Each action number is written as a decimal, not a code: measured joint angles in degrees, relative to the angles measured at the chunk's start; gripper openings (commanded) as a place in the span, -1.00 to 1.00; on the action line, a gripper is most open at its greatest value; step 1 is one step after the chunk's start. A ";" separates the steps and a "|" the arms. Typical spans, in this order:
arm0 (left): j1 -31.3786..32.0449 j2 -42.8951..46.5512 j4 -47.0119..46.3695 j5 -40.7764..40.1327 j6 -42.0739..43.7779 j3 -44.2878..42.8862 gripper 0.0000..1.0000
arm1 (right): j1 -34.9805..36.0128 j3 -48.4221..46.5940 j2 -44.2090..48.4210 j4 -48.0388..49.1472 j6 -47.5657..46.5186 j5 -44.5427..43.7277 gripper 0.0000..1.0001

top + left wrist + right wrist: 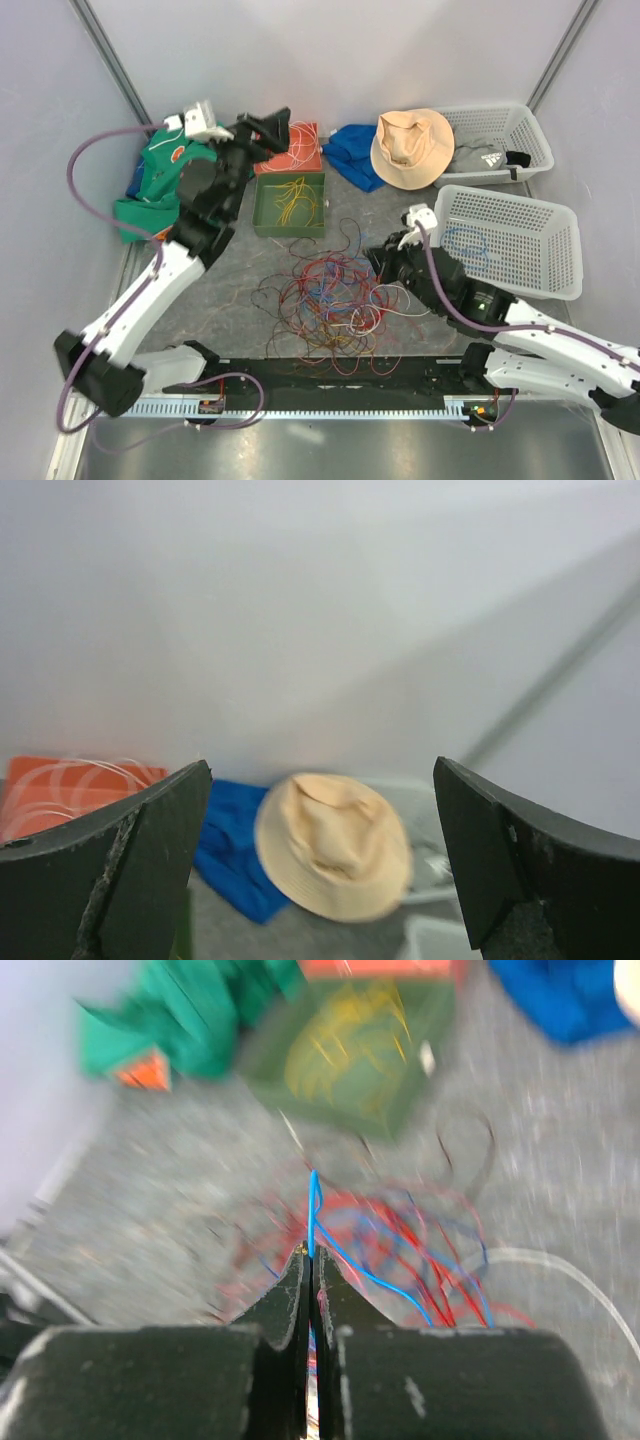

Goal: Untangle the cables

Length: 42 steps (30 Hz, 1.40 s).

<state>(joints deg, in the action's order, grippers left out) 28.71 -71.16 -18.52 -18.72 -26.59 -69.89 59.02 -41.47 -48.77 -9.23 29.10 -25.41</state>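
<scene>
The cables [330, 300] lie in a tangled heap mid-table, on the near side of the green tray [262, 208]. The right gripper [311, 1256] has its jaws pinched on a blue strand [313, 1205] at the heap's right edge. The left gripper [320, 770] hangs over the far orange tray [310, 160], jaws wide and holding nothing.

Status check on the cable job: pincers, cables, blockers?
Left pincer open, empty, beside the orange tray. Right pincer shut on a blue cable. Cable tangle mid-table, knotted. Hat far off, not in the way.

White arms [150, 290] with black joints [205, 185], black end effectors [310, 1260], purple cords [78, 160].
</scene>
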 measured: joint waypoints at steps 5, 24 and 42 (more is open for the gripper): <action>7.34 12.48 -4.79 4.63 -3.06 14.14 0.99 | 0.00 -13.40 -0.02 -3.15 -1.77 0.61 -1.00; 18.88 7.41 -48.70 32.87 -9.51 45.81 0.99 | 0.00 -41.75 -7.93 -13.29 -2.49 4.92 -1.00; 25.75 -13.05 -55.41 37.53 -2.95 38.45 -0.68 | 0.00 -42.05 -8.79 -15.28 0.94 9.99 -1.00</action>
<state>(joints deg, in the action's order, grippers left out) 54.46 -84.20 -73.93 18.81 -29.54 -31.44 59.02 -83.53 -57.56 -24.51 30.04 -15.42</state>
